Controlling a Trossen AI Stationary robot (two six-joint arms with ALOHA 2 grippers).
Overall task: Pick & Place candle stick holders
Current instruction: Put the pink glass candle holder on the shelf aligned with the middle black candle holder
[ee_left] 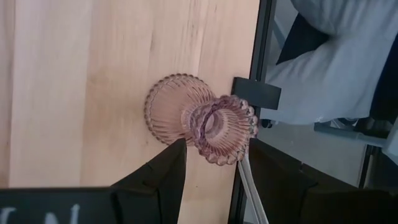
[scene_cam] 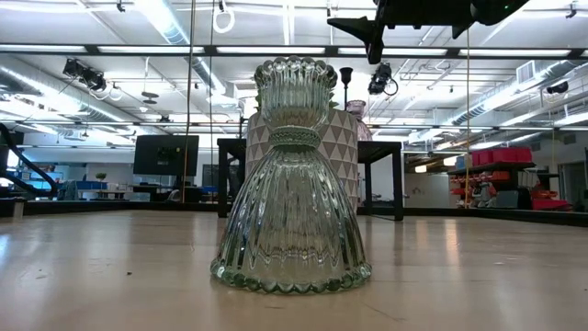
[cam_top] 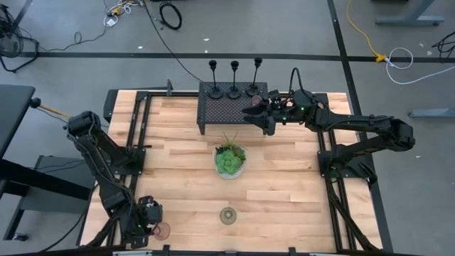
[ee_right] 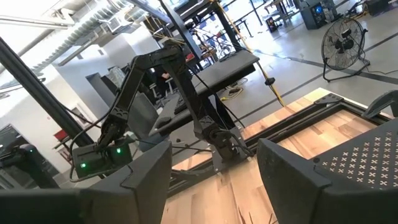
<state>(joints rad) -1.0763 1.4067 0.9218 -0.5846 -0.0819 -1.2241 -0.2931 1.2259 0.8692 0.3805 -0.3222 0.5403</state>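
Observation:
A pink glass candle stick holder [ee_left: 180, 115] stands on its wide base near the table's near left corner [cam_top: 163, 230]. My left gripper [ee_left: 217, 177] slants down over it, open, with one finger on each side of its top cup. A greenish glass holder [cam_top: 227, 215] stands on its base at the near middle and fills the low view [scene_cam: 292, 184]. Three slim black holders [cam_top: 233, 80] stand along the far edge of the black mesh rack [cam_top: 226, 110]. My right gripper [ee_right: 214, 180] hovers level and open over the rack's right end [cam_top: 253, 112]. My left gripper has the pink holder's top cup [ee_left: 214, 127] between its two fingers [ee_left: 168, 171], coming slanting from above. Whether the fingers touch the cup I cannot tell. The holder stands upright on the table.
A green plant in a bowl [cam_top: 230, 161] sits at the table's middle, between the rack and the greenish holder. The table's black edge rail [ee_left: 256, 93] runs close beside the pink holder, with pale grey cloth [ee_left: 336, 68] beyond it. Bare wood lies right of the plant.

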